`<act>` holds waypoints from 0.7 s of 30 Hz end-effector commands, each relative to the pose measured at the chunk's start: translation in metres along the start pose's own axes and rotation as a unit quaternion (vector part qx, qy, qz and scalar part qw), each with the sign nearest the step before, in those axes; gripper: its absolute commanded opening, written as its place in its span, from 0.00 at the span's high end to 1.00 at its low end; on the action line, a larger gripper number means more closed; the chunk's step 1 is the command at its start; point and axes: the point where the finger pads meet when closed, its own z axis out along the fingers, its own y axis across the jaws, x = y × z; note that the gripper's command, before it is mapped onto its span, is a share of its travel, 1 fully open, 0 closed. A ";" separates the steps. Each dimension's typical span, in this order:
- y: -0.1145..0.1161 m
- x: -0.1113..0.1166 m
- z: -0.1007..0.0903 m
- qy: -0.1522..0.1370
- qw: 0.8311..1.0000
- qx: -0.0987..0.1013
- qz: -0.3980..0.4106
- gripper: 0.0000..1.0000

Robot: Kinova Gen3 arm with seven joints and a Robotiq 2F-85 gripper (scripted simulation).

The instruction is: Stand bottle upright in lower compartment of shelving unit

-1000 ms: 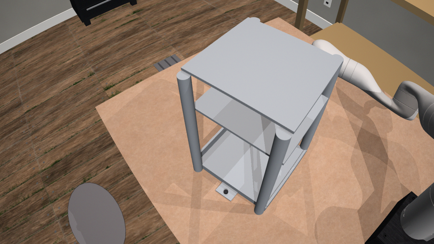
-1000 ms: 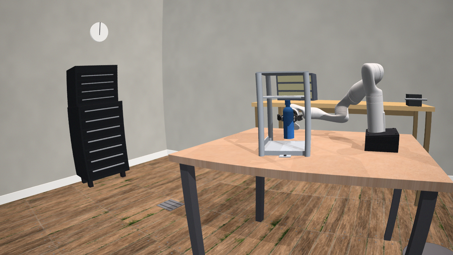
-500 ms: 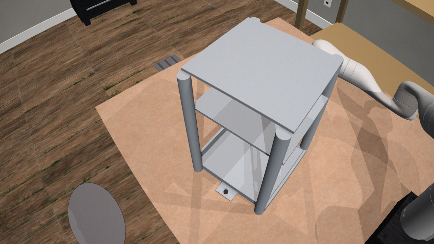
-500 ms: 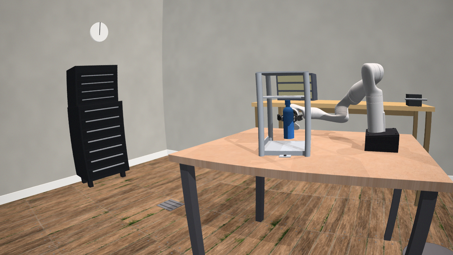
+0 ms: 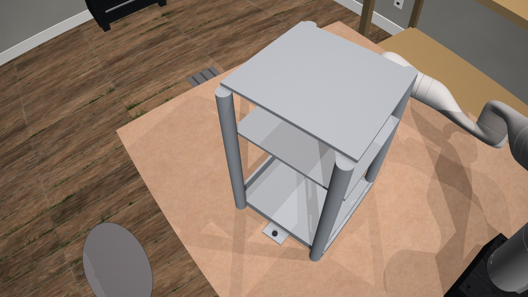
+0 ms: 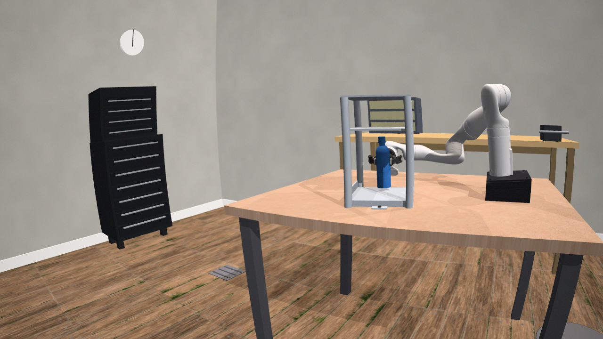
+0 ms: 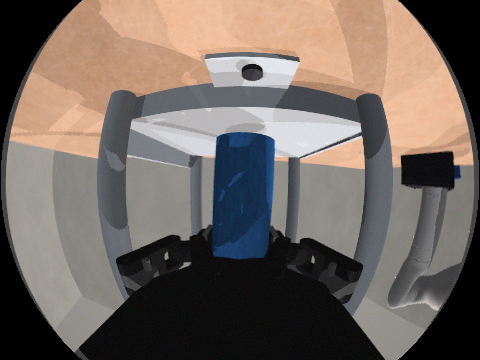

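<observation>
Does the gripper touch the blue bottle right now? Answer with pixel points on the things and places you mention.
Touching. The exterior view shows the gripper (image 6: 383, 160) (image 7: 240, 234) shut on the blue bottle (image 6: 383, 168) (image 7: 243, 195), its fingers pressed against opposite sides of the body.

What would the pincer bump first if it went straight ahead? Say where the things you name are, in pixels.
Nothing that I can see: the pincer (image 6: 385, 160) (image 7: 240, 234), holding the bottle (image 6: 383, 173) (image 7: 243, 195), seems aimed between the posts (image 5: 230, 155) (image 6: 345, 151) (image 7: 112, 175). How deep is unclear.

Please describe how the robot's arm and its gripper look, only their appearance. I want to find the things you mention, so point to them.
The arm (image 5: 437, 94) (image 6: 498, 147) (image 7: 426, 230) is whitish grey and smooth, with rounded, tube-like sections and thin dark seam lines. It stands on a black, box-shaped base (image 6: 508, 193) (image 7: 420, 171). The gripper (image 6: 384, 159) (image 7: 240, 234) is black, with two jointed fingers. I see no cables or readable markings.
</observation>
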 end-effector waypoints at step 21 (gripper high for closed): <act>0.002 0.011 0.001 0.001 1.000 -0.003 -0.003 1.00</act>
